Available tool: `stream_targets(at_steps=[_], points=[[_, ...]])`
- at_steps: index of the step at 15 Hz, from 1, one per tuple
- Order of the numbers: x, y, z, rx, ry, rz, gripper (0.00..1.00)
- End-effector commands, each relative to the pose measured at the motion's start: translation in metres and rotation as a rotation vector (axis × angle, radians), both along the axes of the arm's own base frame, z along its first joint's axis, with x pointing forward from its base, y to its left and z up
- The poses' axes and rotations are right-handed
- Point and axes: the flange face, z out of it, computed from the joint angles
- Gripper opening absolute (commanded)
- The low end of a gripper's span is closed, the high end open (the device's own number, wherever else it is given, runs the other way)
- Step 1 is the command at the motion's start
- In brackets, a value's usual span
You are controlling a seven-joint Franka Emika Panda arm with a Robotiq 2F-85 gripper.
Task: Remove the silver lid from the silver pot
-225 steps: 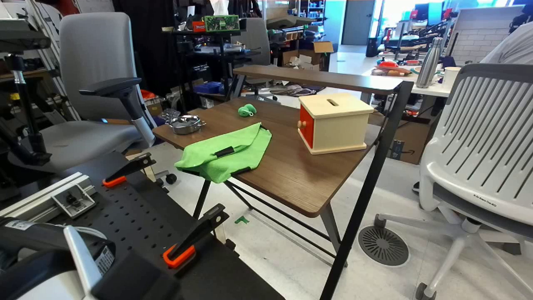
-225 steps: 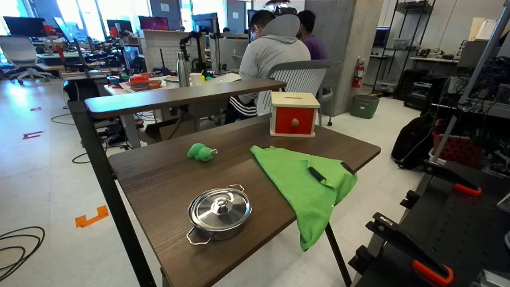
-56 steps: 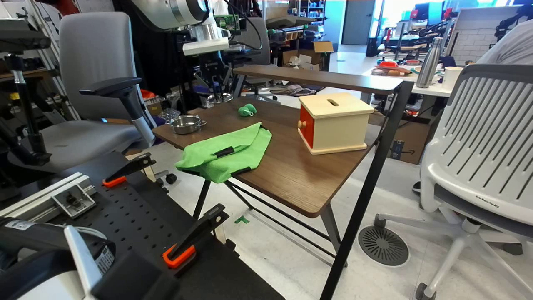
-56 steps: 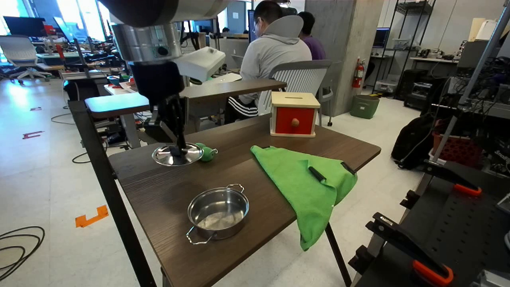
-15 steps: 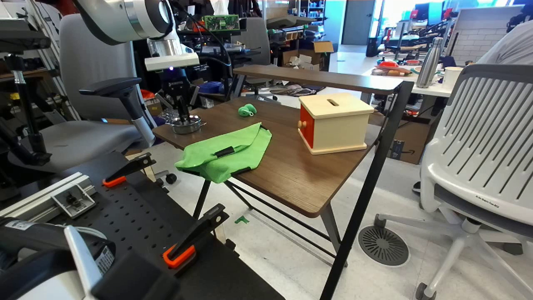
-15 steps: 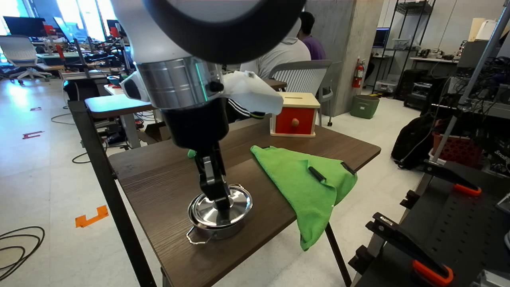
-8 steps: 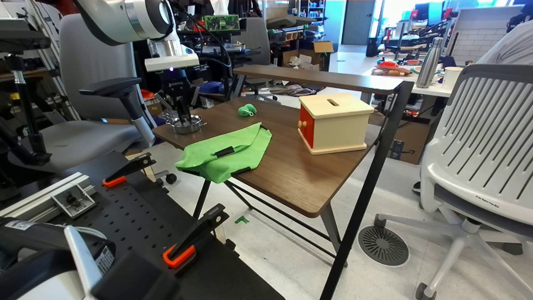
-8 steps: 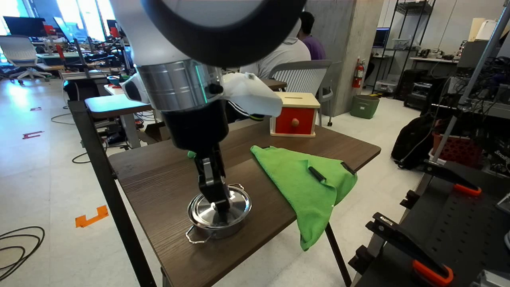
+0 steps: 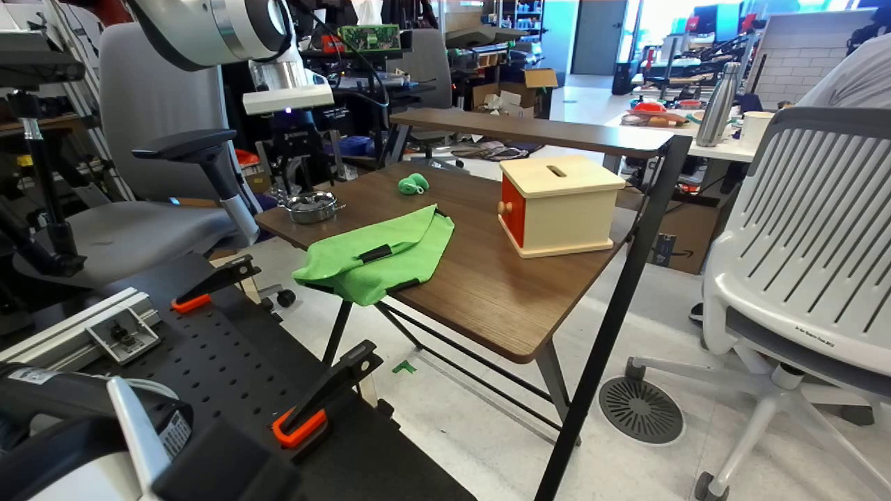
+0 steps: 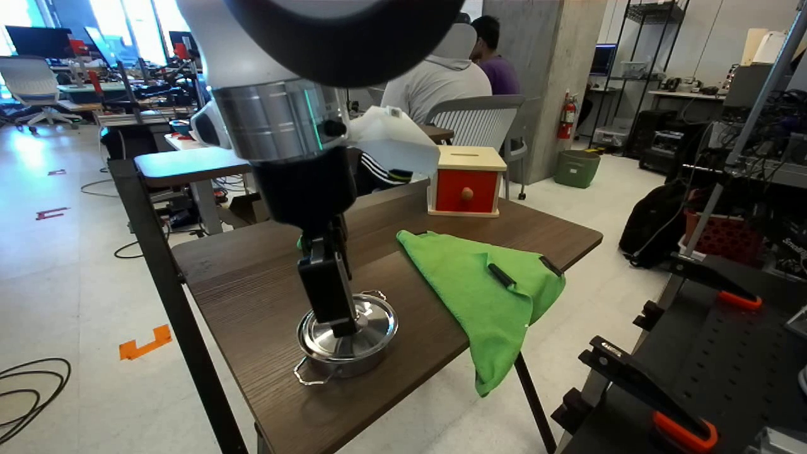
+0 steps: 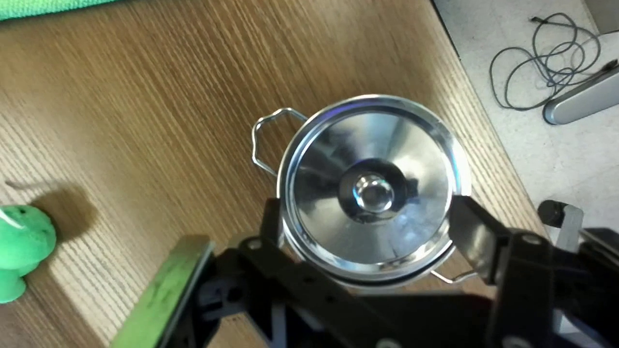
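Observation:
The silver lid (image 11: 329, 212) is round and shiny with a small knob. It lies on top of the silver pot (image 10: 353, 367); a thin dark gap shows along one side of the rim in the wrist view. The pot is low, round and grey with wire handles, near the table's edge; it also shows in an exterior view (image 9: 313, 214). My gripper (image 11: 365, 205) is open and empty just above the lid, its fingers spread wide on either side of the knob. In an exterior view the gripper (image 10: 345, 302) hides part of the lid.
A green cloth (image 10: 485, 290) hangs over the table's edge. A green toy (image 9: 413, 184) lies near the pot. A tan wooden box (image 9: 567, 216) with a red front stands farther along the table (image 9: 487, 299). A raised shelf (image 9: 529, 132) runs along one side.
Several seconds ago my gripper held the lid away from the open pot. Then the lid came back onto the pot. In the last half second the fingers opened off the knob and the arm rose slightly.

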Motion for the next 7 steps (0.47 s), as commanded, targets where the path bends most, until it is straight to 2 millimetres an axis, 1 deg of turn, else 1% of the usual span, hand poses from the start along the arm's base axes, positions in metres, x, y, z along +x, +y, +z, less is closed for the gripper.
stream_targets(at_steps=[1, 2, 3, 5, 7], points=[[0.013, -0.015, 0.046, 0.055, -0.053, -0.080, 1.00], [0.018, -0.023, 0.058, 0.044, -0.077, -0.089, 1.00], [0.015, -0.009, 0.030, 0.024, -0.043, -0.050, 1.00], [0.024, -0.020, 0.051, 0.033, -0.074, -0.070, 1.00], [0.025, -0.023, 0.057, 0.034, -0.080, -0.075, 1.00]])
